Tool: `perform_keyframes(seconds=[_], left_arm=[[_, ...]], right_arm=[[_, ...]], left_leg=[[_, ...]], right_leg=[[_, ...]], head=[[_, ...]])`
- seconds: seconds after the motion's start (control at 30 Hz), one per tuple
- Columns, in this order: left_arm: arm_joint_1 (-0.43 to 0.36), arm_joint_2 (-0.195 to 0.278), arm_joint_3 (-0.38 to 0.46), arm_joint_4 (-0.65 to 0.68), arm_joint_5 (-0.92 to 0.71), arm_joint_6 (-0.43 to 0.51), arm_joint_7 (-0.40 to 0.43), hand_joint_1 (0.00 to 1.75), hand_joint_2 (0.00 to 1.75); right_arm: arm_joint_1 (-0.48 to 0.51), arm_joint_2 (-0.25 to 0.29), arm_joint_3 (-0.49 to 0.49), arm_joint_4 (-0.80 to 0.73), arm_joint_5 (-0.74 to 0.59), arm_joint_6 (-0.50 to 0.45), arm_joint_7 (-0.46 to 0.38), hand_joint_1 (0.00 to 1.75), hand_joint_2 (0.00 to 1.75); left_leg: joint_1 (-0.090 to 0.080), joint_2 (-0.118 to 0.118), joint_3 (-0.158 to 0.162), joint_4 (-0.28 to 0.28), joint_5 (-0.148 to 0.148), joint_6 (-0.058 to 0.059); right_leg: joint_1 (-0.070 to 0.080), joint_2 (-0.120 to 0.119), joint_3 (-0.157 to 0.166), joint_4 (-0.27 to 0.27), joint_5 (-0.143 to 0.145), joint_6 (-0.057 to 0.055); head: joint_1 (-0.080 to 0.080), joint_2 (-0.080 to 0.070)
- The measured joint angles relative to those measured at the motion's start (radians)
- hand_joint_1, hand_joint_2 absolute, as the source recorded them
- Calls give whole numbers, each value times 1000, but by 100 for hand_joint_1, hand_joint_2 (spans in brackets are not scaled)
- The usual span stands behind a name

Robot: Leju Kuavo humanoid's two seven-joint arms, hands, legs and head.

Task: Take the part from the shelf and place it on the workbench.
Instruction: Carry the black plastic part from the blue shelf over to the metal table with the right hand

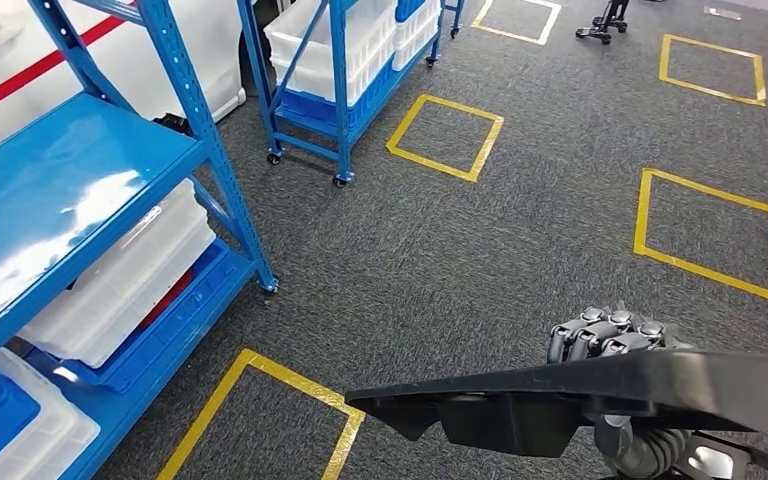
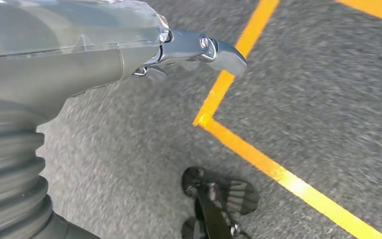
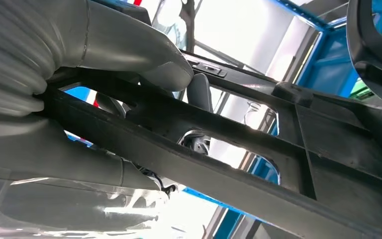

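Note:
A long black plastic part [image 1: 560,395] with ribs and cut-outs crosses the bottom right of the head view, held level above the carpet. My right hand [image 1: 610,335] grips it from behind, the fingers curled over its far edge. In the right wrist view the thumb [image 3: 129,50] presses on a black rib of the part [image 3: 219,164], with the other fingers underneath. My left hand [image 2: 129,55] hangs over the grey floor and holds nothing, its index finger stretched out. The blue shelf [image 1: 80,170] stands to my left.
White bins [image 1: 130,270] and blue trays sit on the lower levels of the shelf. A second blue rack on wheels [image 1: 340,90] with white bins stands further back. Yellow tape squares [image 1: 447,135] mark the grey carpet, one by my left hand [image 2: 258,157].

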Motion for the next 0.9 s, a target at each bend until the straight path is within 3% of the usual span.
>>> perform_keyframes(seconds=[0.07,0.13,0.2,0.27,0.3,0.37,0.4,0.43,0.5,0.57,0.63,0.67,0.73,0.77,0.83,0.87,0.9], left_arm=[[-3,-1,0,1,-3,-1,3,0,175],[-7,-3,-1,2,-5,-4,5,0,175],[-10,-5,-3,2,-7,-9,5,0,175],[-11,-6,-5,2,-7,-12,5,0,175],[-11,-6,-6,2,-5,-12,5,0,175],[-11,-7,-6,2,3,-9,5,0,175],[-13,-9,-6,2,8,-6,5,0,175],[-16,-12,-5,2,12,-4,5,0,175],[-21,-19,-5,2,17,1,5,0,175],[-22,-28,-5,2,18,3,6,0,175],[-22,-36,-5,2,18,7,8,0,175],[-22,-39,-5,3,18,8,10,0,175],[-21,-45,-4,3,18,12,14,0,175],[-20,-47,-3,4,19,14,16,0,175],[-15,-52,-2,5,19,17,19,0,175],[-14,-52,-1,5,19,18,19,0,175],[-12,-53,0,5,19,19,19,0,175]], right_arm=[[-19,2,-1,8,-8,8,15,155,175],[-41,5,-3,15,-23,11,39,155,175],[-64,5,-7,22,-41,14,63,155,175],[-91,5,-9,31,-58,23,82,155,175],[-107,5,-8,40,-69,29,93,155,175],[-145,5,0,71,-92,39,115,155,175],[-167,5,7,90,-100,40,124,155,175],[-188,5,14,107,-106,39,131,155,175],[-225,5,27,135,-114,36,140,155,175],[-252,6,40,155,-115,27,145,155,175],[-263,8,53,168,-109,17,147,155,175],[-263,9,58,172,-107,13,148,155,175],[-271,12,67,180,-109,10,150,155,175],[-276,14,70,186,-113,10,152,155,175],[-282,16,75,197,-124,10,158,155,175],[-282,16,77,202,-128,10,160,155,175],[-282,16,78,207,-131,10,162,155,175]], left_leg=[[-1,-19,10,-29,2,11],[-4,0,8,-28,6,29],[-4,19,8,-30,10,41],[-7,40,8,-33,10,49],[-9,52,7,-33,10,51],[-14,78,6,-33,8,52],[-16,90,6,-33,7,52],[-18,101,8,-33,6,53],[-22,119,13,-37,5,52],[-21,135,19,-44,4,47],[-21,152,28,-57,5,39],[-21,146,33,-58,3,36],[-21,103,21,-16,-24,31],[-20,74,-4,36,-50,29],[-17,50,-73,161,-99,24],[-17,47,-98,197,-102,20],[-15,46,-106,197,-84,17]], right_leg=[[-1,18,-17,22,-7,12],[-3,33,-27,26,-5,18],[-3,2,-42,54,-19,25],[-2,-56,-92,154,-70,33],[-3,-73,-128,223,-99,36],[-3,-83,-175,306,-118,34],[-1,-85,-171,294,-100,30],[3,-91,-145,242,-68,22],[20,-133,-70,98,-12,-1],[38,-166,-32,19,1,-20],[42,-152,-26,1,3,-31],[39,-140,-17,-12,10,-33],[28,-119,3,-40,25,-36],[24,-109,8,-46,28,-35],[22,-84,9,-43,26,-36],[21,-69,9,-40,23,-35],[20,-54,9,-34,19,-32]], head=[[-2,0],[-3,0],[0,0],[6,0],[7,0],[7,0],[7,0],[7,0],[7,0],[8,0],[10,0],[10,0],[10,0],[10,0],[10,0],[10,0],[10,0]])
